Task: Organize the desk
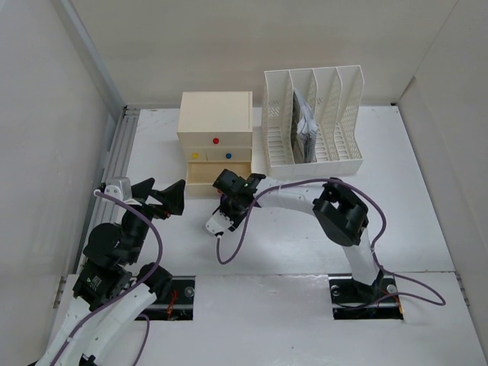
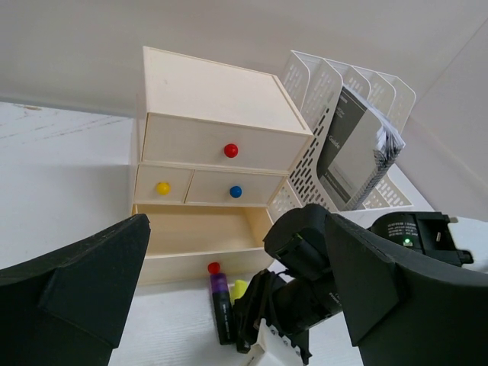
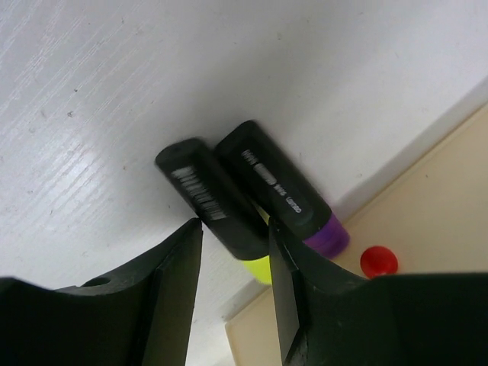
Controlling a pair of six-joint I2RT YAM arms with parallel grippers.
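Two black highlighters lie side by side on the white desk (image 1: 305,244), just in front of the open bottom drawer (image 2: 198,229). One has a yellow cap (image 3: 221,210), the other a purple cap (image 3: 282,191). My right gripper (image 3: 235,229) points down at the desk, and its fingers are part open around the yellow highlighter, which still rests on the surface. In the top view the right gripper (image 1: 223,204) hides both highlighters. My left gripper (image 1: 162,200) hovers to the left, open and holding nothing, facing the drawer box.
The cream drawer box (image 1: 215,122) stands at the back, with red, yellow and blue knobs and its bottom drawer pulled out. Right of it stands a white slotted file rack (image 1: 313,114) holding booklets (image 2: 358,149). Pale walls surround the desk.
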